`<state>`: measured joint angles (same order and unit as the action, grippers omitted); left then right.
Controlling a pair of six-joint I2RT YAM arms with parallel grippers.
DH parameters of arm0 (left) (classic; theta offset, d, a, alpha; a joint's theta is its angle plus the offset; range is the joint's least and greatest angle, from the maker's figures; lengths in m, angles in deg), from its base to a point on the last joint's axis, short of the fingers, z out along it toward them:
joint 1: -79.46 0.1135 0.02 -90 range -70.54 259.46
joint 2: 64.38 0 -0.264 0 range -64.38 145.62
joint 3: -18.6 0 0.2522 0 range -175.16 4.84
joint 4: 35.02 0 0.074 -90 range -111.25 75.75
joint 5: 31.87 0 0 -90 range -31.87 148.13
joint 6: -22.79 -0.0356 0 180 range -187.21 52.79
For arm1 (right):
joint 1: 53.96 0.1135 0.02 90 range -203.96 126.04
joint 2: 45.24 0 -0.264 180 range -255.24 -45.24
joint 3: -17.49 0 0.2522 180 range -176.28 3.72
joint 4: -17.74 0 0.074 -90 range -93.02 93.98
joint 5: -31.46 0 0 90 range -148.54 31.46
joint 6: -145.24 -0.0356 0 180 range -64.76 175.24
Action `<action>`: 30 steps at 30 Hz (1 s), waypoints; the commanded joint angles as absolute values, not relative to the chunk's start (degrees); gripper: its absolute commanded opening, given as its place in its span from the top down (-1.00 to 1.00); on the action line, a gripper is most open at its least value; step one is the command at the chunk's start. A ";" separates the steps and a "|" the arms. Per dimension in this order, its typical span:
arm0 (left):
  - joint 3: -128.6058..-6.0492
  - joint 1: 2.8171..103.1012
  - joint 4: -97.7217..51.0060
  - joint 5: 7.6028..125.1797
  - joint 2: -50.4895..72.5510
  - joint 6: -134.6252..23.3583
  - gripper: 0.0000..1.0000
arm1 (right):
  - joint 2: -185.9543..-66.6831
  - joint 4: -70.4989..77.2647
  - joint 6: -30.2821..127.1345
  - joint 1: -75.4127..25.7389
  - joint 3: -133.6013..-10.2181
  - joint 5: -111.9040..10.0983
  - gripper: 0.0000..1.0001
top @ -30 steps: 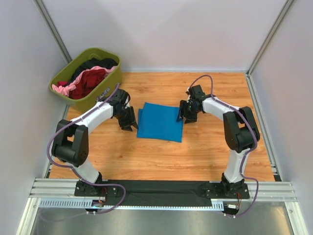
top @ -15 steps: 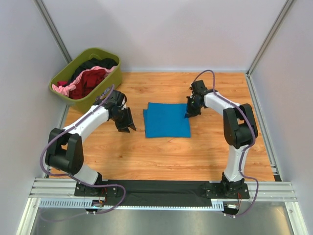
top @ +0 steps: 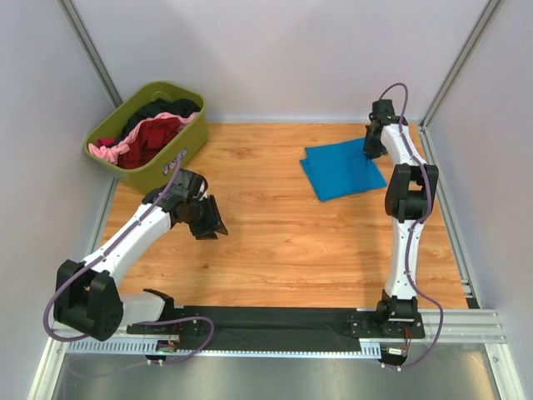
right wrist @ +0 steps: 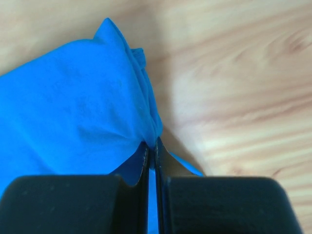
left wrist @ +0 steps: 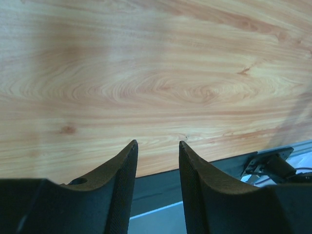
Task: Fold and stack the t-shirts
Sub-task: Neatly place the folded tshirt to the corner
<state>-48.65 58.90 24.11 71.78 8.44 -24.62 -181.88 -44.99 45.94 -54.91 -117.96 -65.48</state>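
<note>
While the right arm stretches almost straight toward the far right corner of the tabletop (top: 283, 242), the right end effector (top: 371, 148) is pressed together on a bunched edge of the folded blue shirt (top: 341, 171), which lies flat on the wood there. Reaching low and forward over the left side, the left arm holds the left end effector (top: 210, 222) above bare wood, its 2 fingers (left wrist: 122, 185) spread and empty. Beyond it, the tub (top: 158, 171) holds dark red (top: 154, 133), pink (top: 125, 152) and black (top: 166, 108) cloth, its side label (top: 176, 157) too small to read.
</note>
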 commanded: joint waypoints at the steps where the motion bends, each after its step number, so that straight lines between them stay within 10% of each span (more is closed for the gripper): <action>1: -47.63 57.93 25.24 72.19 4.63 -21.34 0.07 | -188.48 -47.70 50.75 -58.18 -129.49 -69.61 0.99; 30: -56.06 53.97 31.39 68.50 -1.36 -17.64 0.03 | -195.98 -28.02 55.06 -70.93 -143.23 -61.88 0.63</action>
<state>-53.64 54.31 30.60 69.33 -1.46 -17.59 -198.05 -33.04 54.01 -69.93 -140.48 -62.10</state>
